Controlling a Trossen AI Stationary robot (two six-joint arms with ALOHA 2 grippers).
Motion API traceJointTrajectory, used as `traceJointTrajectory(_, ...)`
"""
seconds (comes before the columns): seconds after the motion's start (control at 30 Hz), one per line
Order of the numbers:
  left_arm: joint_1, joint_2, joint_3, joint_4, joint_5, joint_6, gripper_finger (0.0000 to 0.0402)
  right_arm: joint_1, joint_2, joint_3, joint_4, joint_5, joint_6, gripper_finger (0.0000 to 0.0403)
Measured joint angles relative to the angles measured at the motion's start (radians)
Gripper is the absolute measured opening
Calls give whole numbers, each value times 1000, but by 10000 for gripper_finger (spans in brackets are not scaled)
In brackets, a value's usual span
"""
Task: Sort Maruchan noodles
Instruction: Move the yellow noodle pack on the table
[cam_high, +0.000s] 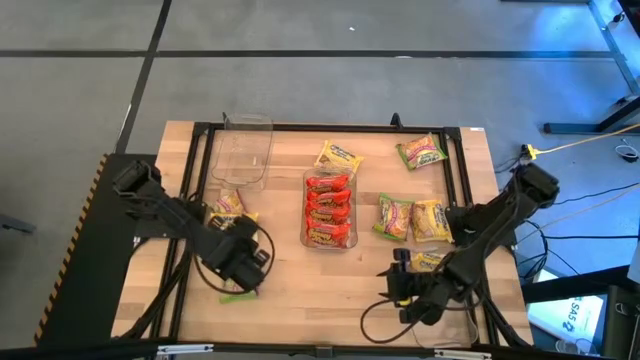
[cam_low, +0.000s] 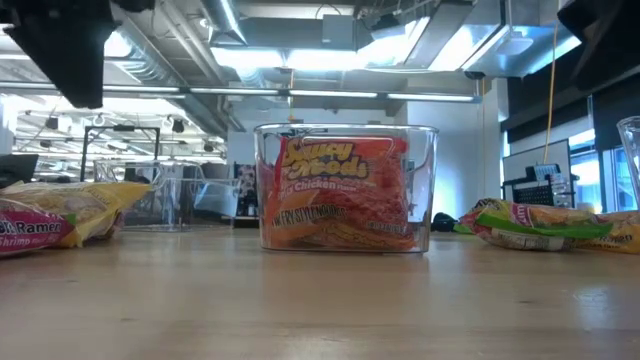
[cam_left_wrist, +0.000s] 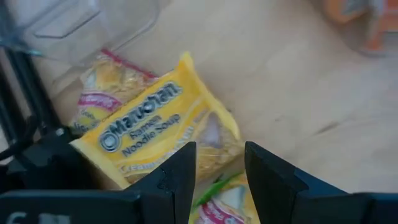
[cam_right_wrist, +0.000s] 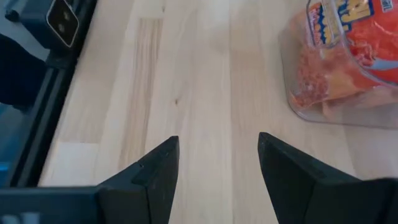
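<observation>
Crinkly red ramen packets (cam_high: 329, 208) stand packed in a clear rectangular tray (cam_high: 349, 237) mid-worktop (cam_high: 300, 290) — yellow and green packets (cam_high: 412, 219) lie flat beside it. Left tool (cam_left_wrist: 219, 163) hovers over a glossy yellow Maruchan packet (cam_left_wrist: 155, 130), fingers apart, holding nothing; right tool (cam_right_wrist: 217, 163) gapes over bare pale wood near the tray.

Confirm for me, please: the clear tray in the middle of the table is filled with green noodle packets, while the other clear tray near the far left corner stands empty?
Not quite: the packets in the middle tray are red, not green, as the high view shows. The other clear tray near the far left corner does stand empty.
</observation>
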Motion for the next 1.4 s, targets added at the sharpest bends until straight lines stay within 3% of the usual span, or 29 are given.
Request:
traceJointTrajectory(0.27, 129, 4, -207, 54, 91, 53, 130, -11, 44, 1, 6, 10, -27, 200)
traceJointTrajectory(0.47, 152, 2, -346, 305, 139, 105, 130, -10, 65, 1, -1, -8, -26, 200)
traceJointTrajectory(0.7, 122, 4, -320, 544, 158, 195, 130, -10, 64, 1, 3, 25, -75, 200)
traceJointTrajectory(0.97, 111, 24, -339, 893, 126, 408, 130, -10, 64, 1, 5, 43, -79, 200)
traceJointTrajectory(1.2, 94, 102, -338, 1200, 155, 547, 130, -10, 64, 1, 14, 25, -62, 200)
traceJointTrajectory(1.4, 56, 184, -336, 1411, 170, 558, 130, -10, 78, 1, 94, 27, -48, 200)
